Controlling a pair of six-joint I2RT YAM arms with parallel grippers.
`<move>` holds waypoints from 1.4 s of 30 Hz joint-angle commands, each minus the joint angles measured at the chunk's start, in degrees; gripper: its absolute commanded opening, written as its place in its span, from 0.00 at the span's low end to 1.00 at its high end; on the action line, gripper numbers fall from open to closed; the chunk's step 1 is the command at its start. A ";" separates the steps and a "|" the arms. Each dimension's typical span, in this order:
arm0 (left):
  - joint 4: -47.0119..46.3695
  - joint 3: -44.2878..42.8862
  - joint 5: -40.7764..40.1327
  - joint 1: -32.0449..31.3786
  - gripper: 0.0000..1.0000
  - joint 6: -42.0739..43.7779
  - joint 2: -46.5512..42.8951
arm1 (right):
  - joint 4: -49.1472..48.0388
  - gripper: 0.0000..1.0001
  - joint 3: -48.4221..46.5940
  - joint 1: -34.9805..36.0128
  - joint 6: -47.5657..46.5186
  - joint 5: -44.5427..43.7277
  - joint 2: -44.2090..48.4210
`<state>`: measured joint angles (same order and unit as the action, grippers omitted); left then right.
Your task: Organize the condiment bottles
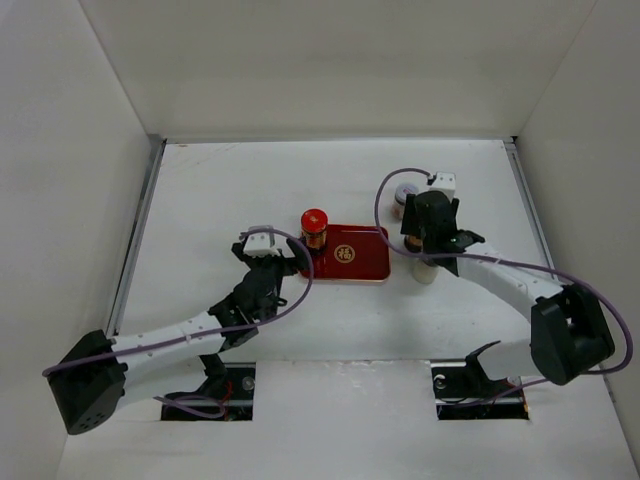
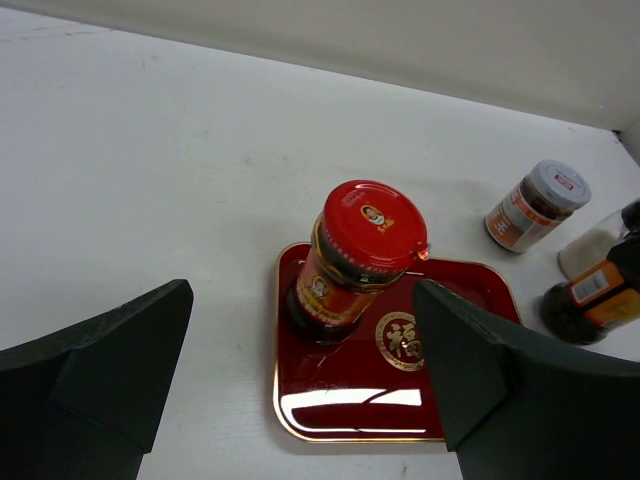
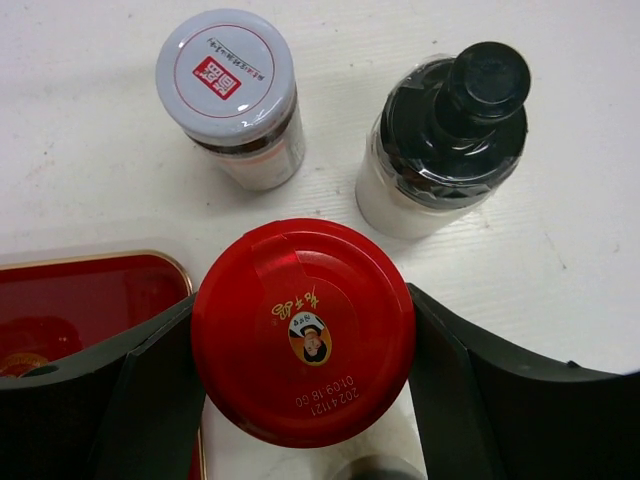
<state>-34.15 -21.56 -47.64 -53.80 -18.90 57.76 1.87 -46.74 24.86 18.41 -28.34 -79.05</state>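
Note:
A red-capped bottle [image 1: 314, 228] with a dark amber body stands on the far left corner of the red tray [image 1: 362, 262]; it shows in the left wrist view [image 2: 360, 255]. My left gripper [image 1: 272, 258] is open and empty just near-left of it [image 2: 300, 400]. My right gripper [image 1: 420, 238] is shut on the second red-capped bottle [image 3: 303, 330], right of the tray. The grey-capped bottle [image 3: 228, 80] stands just beyond it [image 1: 405, 195]. A pale bottle with a dark top [image 3: 440, 140] stands beside that. A white bottle [image 1: 424, 272] stands on the near side of the right gripper.
The tray [image 2: 400, 400] with its gold emblem lies mid-table, its right part bare. White walls enclose the table on the left, far and right sides. The grey-capped bottle [image 2: 540, 205] and the held bottle [image 2: 590, 300] show at the right of the left wrist view.

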 commanded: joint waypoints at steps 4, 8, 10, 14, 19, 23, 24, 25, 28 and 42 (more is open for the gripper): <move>-3.91 6.70 -2.37 0.14 0.95 -0.97 -10.10 | -4.24 0.51 -9.33 6.98 -2.94 -4.27 6.62; -3.56 10.04 -4.30 1.90 1.00 -0.79 -15.12 | -6.87 0.52 -11.53 12.87 -2.51 -4.36 3.03; -3.47 11.62 -5.36 2.52 1.00 -0.70 -17.23 | -9.68 0.52 -13.02 15.95 -2.94 -4.36 -0.30; -4.25 14.00 -7.64 4.18 1.00 -0.70 -19.52 | -11.36 0.52 -17.67 19.12 -3.21 -5.41 -7.33; -6.54 15.15 -7.03 4.45 1.00 -1.06 -18.65 | -11.62 0.52 -21.55 20.18 -2.68 -5.76 -13.94; -7.77 14.97 -6.85 3.49 1.00 -0.97 -16.02 | -12.68 0.52 -21.73 20.62 -2.15 -6.11 -16.49; -8.12 14.97 -6.77 3.49 1.00 -0.97 -15.49 | -13.11 0.52 -21.38 20.62 -1.72 -6.38 -16.84; -8.56 14.97 -6.77 3.49 1.00 -0.97 -14.96 | -13.55 0.53 -20.94 20.62 -0.93 -6.55 -17.02; -9.00 14.88 -6.15 3.13 1.00 -0.79 -14.43 | -13.73 0.63 -19.80 20.62 0.13 -6.64 -17.02; -8.47 14.18 -6.07 3.22 1.00 -0.44 -13.64 | -10.57 0.98 -10.14 15.62 0.74 -7.17 -0.95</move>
<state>-40.12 -6.44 -53.78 -50.33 -19.51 43.94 -6.13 -59.79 43.07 18.41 -34.09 -83.79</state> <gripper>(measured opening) 0.997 0.984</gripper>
